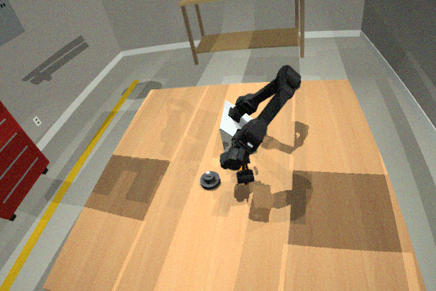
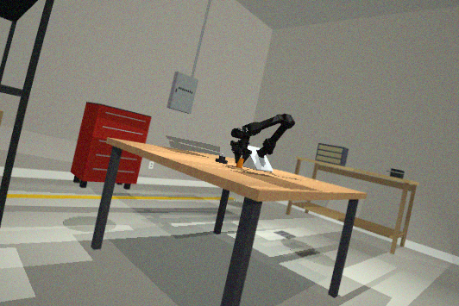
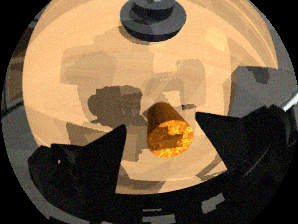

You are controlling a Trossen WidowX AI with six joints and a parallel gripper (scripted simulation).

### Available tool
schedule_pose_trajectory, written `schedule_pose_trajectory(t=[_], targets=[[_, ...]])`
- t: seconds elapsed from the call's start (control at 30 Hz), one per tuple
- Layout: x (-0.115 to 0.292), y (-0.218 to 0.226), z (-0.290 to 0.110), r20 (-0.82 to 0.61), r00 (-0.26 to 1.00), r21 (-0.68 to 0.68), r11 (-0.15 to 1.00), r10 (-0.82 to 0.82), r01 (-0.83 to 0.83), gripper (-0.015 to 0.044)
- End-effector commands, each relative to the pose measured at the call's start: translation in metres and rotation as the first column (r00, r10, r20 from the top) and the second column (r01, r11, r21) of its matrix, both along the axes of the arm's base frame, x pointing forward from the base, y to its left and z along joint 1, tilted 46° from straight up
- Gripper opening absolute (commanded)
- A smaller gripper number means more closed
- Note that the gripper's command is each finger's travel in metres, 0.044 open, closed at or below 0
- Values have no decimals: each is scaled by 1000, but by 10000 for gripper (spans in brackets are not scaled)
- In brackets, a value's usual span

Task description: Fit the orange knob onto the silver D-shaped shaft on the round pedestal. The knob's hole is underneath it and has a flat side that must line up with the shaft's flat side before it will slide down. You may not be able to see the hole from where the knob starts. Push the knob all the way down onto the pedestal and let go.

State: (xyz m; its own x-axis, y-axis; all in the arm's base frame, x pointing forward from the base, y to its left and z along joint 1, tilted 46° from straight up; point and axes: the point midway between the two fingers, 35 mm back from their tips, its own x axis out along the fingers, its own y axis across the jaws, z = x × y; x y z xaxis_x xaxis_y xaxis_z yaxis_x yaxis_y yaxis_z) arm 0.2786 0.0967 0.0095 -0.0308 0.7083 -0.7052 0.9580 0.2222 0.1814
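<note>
The orange knob (image 2: 240, 163) (image 3: 170, 137) stands on the table, its textured top face towards the wrist camera; its underside and hole are hidden. In the top view the arm mostly covers it. My gripper (image 3: 161, 121) is open, with one finger on each side of the knob and visible gaps between. The dark round pedestal (image 1: 210, 187) (image 2: 222, 160) (image 3: 152, 34) stands a short way from the knob, at the top of the wrist view. Its silver shaft (image 1: 208, 173) points up; the wrist view cuts it off, and its flat side cannot be made out.
A white and grey angled block (image 1: 229, 123) (image 2: 264, 164) (image 3: 255, 92) stands near the knob, under the arm in the top view and at the right of the wrist view. Dark shadows lie across the wooden table (image 1: 184, 250) (image 2: 185, 164).
</note>
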Motion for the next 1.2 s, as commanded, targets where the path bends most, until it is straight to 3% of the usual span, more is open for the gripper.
schedule_pose_trajectory(t=[0.0,0.2,0.53,0.73,0.9,1.17], targets=[[-2,6,-6,-11,1000,6,1000,-2,2,440],[-4,11,-10,-12,1000,8,1000,-3,3,440],[-4,11,-10,-12,1000,8,1000,-3,3,177],[-4,11,-10,-12,1000,8,1000,-3,3,138],[1,0,-1,-11,1000,2,1000,-4,4,6],[9,-38,32,-10,1000,-9,1000,-6,6,0]])
